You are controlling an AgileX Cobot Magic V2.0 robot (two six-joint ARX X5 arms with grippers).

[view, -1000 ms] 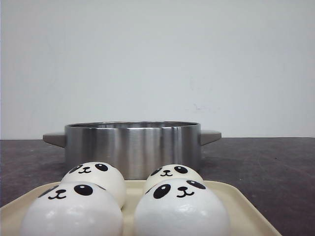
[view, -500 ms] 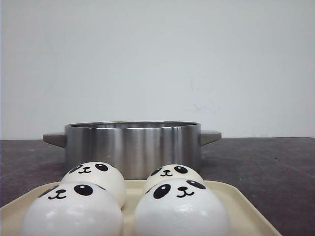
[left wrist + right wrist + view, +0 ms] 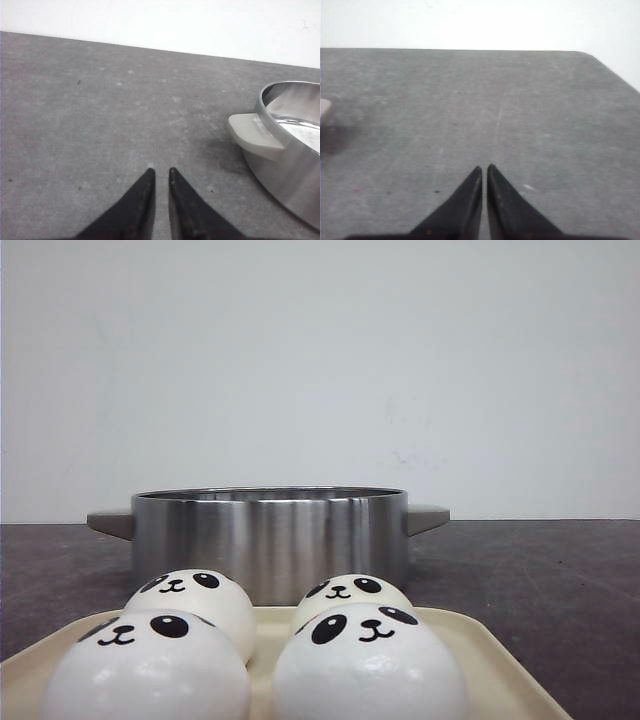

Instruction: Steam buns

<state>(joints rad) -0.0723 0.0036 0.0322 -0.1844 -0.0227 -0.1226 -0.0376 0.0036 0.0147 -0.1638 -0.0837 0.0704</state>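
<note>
The left gripper (image 3: 161,171) is clenched: its two black fingers (image 3: 137,205) converge to a narrow slit at the tips and grasp nothing. It sits over bare grey table (image 3: 100,110). The steel pot (image 3: 295,150) lies off to the side of this gripper, ahead of the fingertips and apart from them; one pale grey handle (image 3: 252,132) projects from the pot wall toward the gripper, with a soft shadow on the table beneath it.

The right gripper (image 3: 484,167) is likewise clenched, fingertips nearly touching, with nothing between them. Only table surface lies ahead of it, up to the rounded far corner.

The buns (image 3: 260,650) are not visible from either gripper's wrist view. In the front view, four white panda-faced buns sit two by two on a cream tray (image 3: 490,660) at the near edge of the table. The two front buns partly cover the two rear ones. The pot stands just behind the tray, centred, both handles visible, open at the top. Its interior cannot be seen from the front; the left wrist view shows part of a bare, reflective inner wall. Neither gripper appears in the front view.
</note>
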